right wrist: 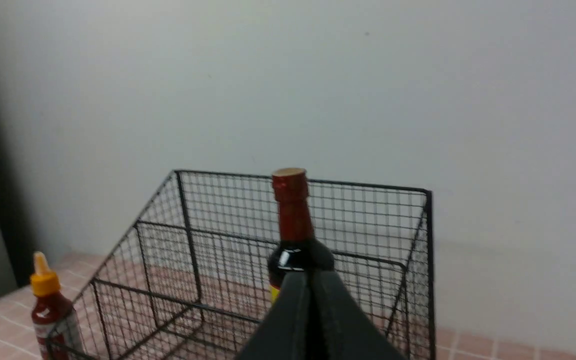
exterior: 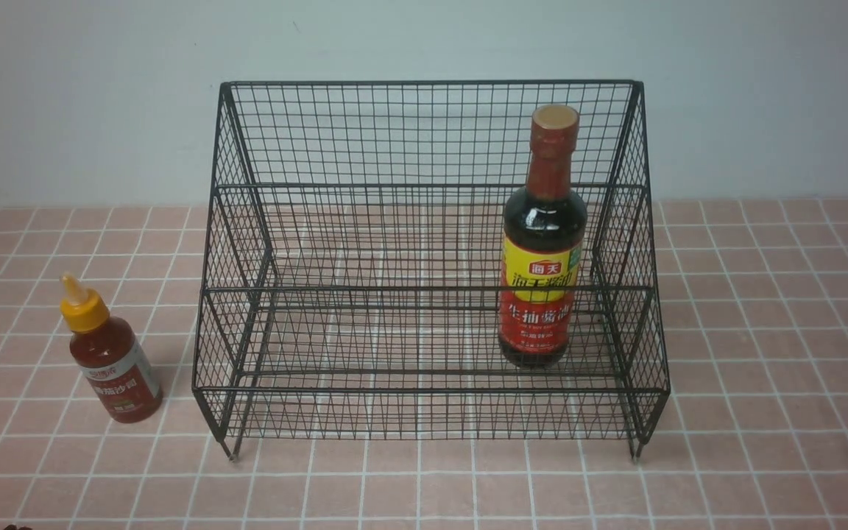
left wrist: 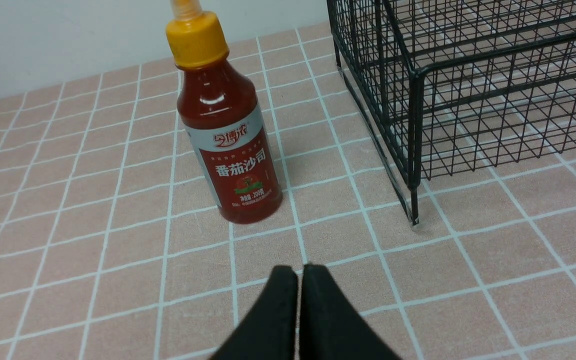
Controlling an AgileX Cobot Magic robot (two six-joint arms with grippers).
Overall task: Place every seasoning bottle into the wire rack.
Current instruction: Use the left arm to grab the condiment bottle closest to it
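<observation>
Both empty, left hand (left wrist: 299,274) and right hand (right wrist: 310,282) are pressing together; advancing unopened is risking toppling the red sauce bottle (exterior: 113,364) standing beside the wire rack (exterior: 394,291).

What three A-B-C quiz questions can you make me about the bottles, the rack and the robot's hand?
1. Where is the soy-sauce bottle compared with the wire rack?
A) lying beside it
B) standing inside it
C) hanging above it

2. What colour is the red sauce bottle's cap?
A) yellow
B) green
C) blue

3. How is the left gripper?
A) wide open
B) shut on a bottle
C) shut, holding nothing

Answers:
1 B: it stands upright inside, toward the rack's right side.
2 A: the nozzle cap is yellow.
3 C: its fingers press together, short of the red sauce bottle.
</observation>
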